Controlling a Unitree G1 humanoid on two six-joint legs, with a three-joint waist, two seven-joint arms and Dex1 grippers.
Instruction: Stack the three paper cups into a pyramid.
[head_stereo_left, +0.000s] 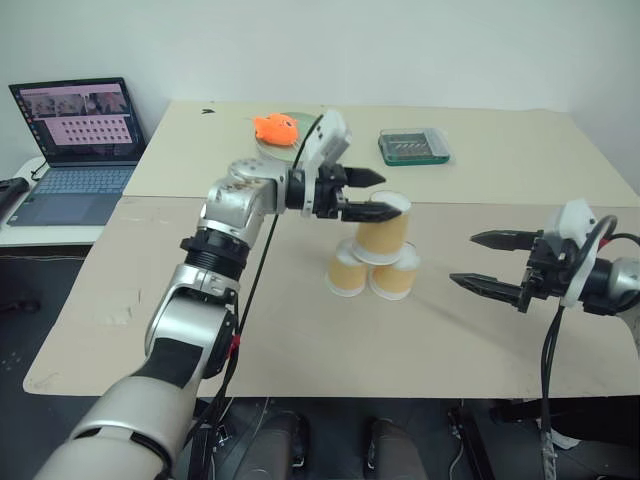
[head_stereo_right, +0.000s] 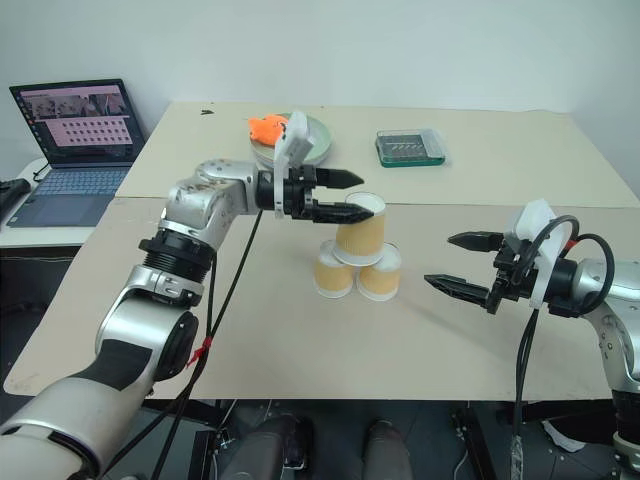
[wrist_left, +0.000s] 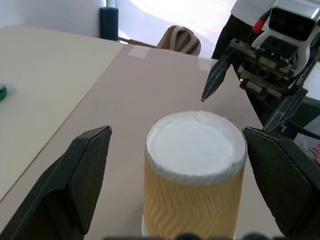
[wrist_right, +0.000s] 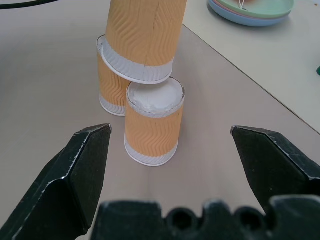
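Head views: three paper cups (head_stereo_left: 375, 255) form a pyramid on the table (head_stereo_left: 300, 330), near side of the green plate (head_stereo_right: 318, 135). Left gripper (head_stereo_left: 370, 195) spread around the top cup. Right wrist view: right gripper (wrist_right: 170, 150) spread, facing the pyramid.

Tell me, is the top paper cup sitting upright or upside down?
Upside down. The top cup shows its flat white base upward and rests rim-down across the two bottom cups.

Bare table (head_stereo_left: 300, 340) around stacked cups (head_stereo_left: 375, 255)
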